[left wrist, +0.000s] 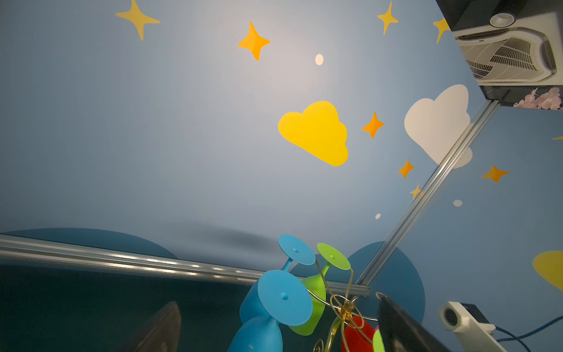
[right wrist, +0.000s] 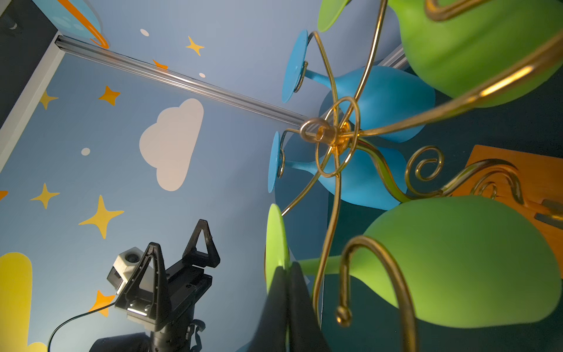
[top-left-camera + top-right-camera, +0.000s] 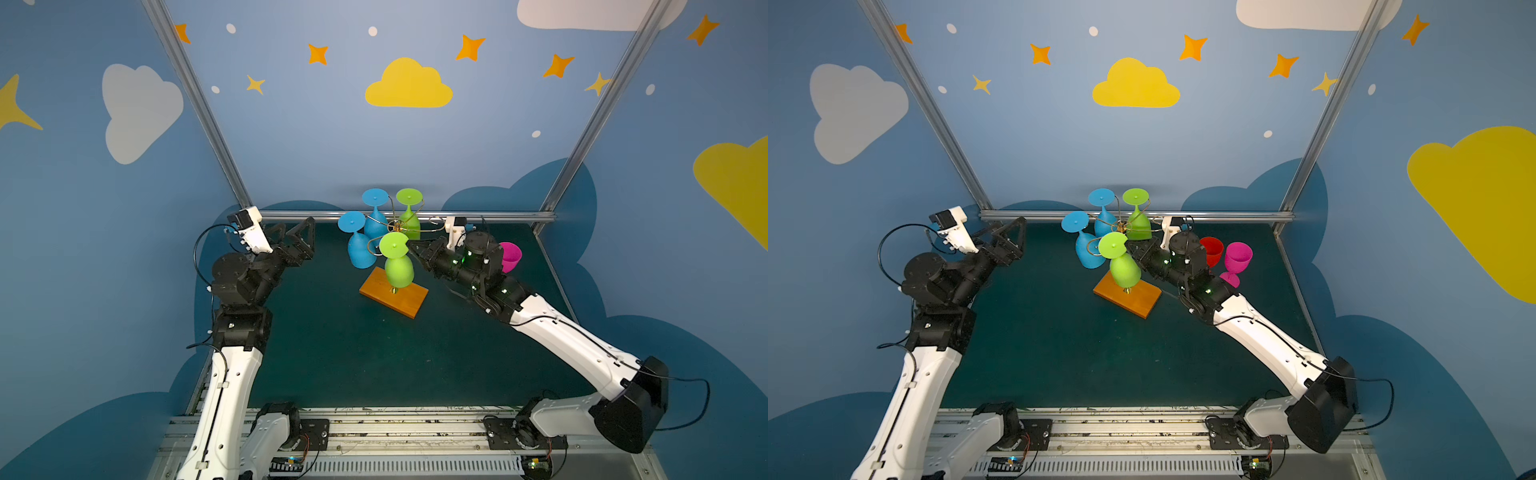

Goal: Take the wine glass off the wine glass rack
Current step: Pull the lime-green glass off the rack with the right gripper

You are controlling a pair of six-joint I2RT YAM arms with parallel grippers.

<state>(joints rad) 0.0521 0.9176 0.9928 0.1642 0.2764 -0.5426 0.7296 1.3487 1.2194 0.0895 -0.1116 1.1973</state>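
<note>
The wine glass rack (image 3: 409, 305), gold wire on an orange-brown wooden base, stands mid-table with several glasses hanging upside down from its scroll arms. The nearest is a green wine glass (image 3: 398, 270) (image 3: 1124, 270). My right gripper (image 3: 411, 246) (image 2: 288, 274) is shut on the edge of this glass's round foot (image 2: 275, 240), beside a gold wire arm. My left gripper (image 3: 297, 235) (image 1: 277, 301) stands open to the left of the rack, apart from it, with nothing between its fingers (image 1: 158, 329).
Two blue glasses (image 3: 360, 249) (image 3: 375, 224) and a second green glass (image 3: 409, 220) hang on the rack's far side. A pink glass (image 3: 1237, 257) and a red glass (image 3: 1212, 249) stand upright behind my right wrist. The back wall rail (image 3: 498, 216) is close behind.
</note>
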